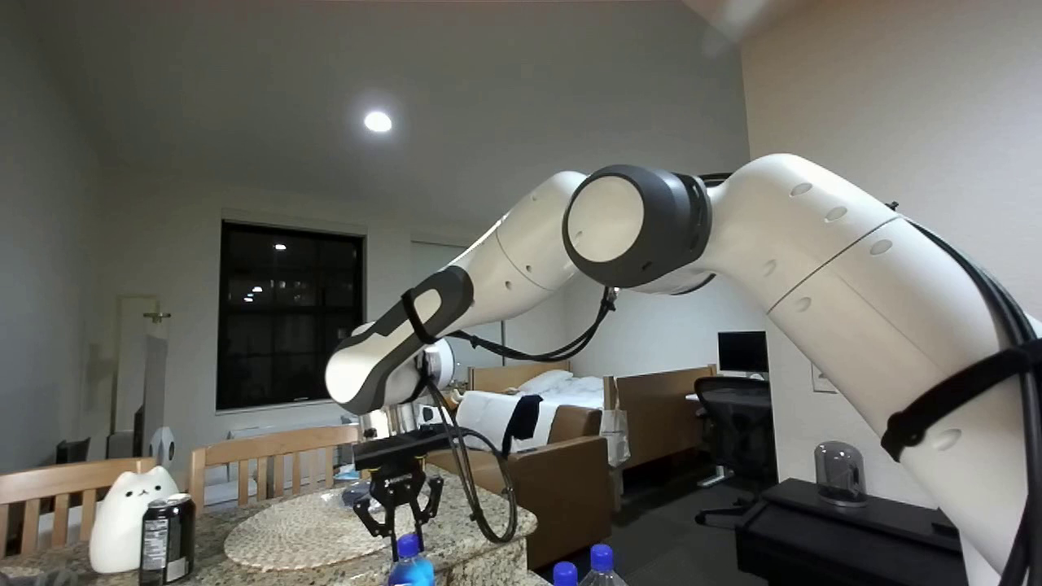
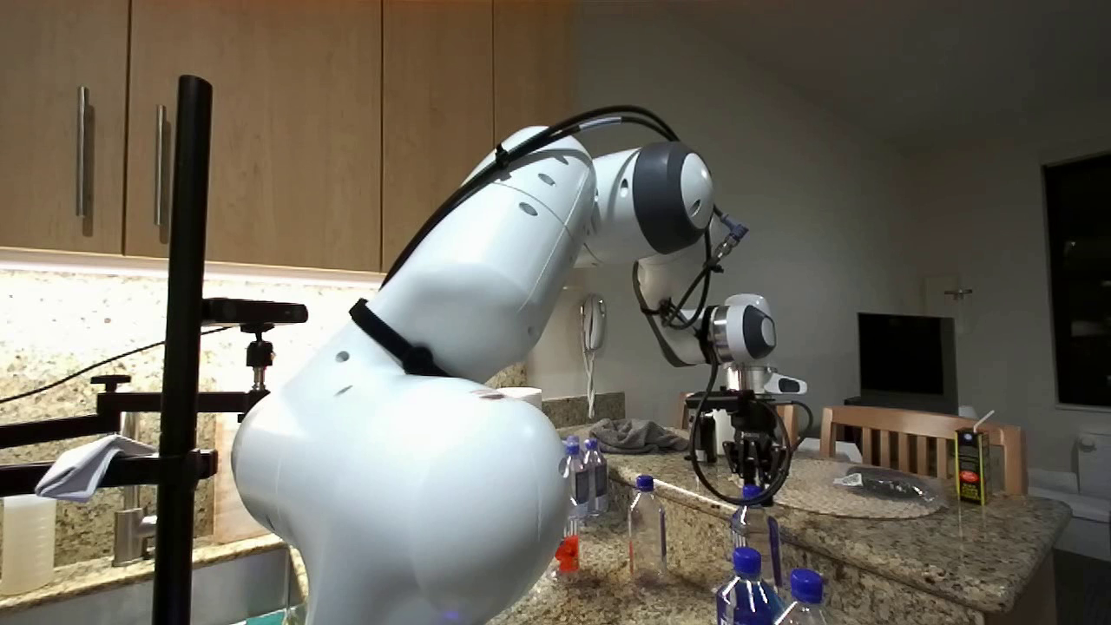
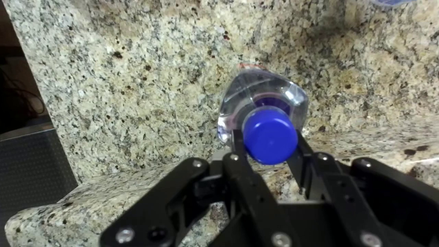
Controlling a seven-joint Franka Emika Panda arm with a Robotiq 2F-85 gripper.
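Slippage could tip the clear plastic bottle (image 3: 259,83), since the gripper (image 3: 268,136) pinches only its smooth blue screw cap (image 3: 270,140).

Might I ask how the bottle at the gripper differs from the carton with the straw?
The bottle is clear; the carton is opaque, black with yellow edges. The bottle wears a blue cap; a white straw sticks up from the carton. The gripper is closed on the bottle's top; the carton stands apart from it. Both are upright.
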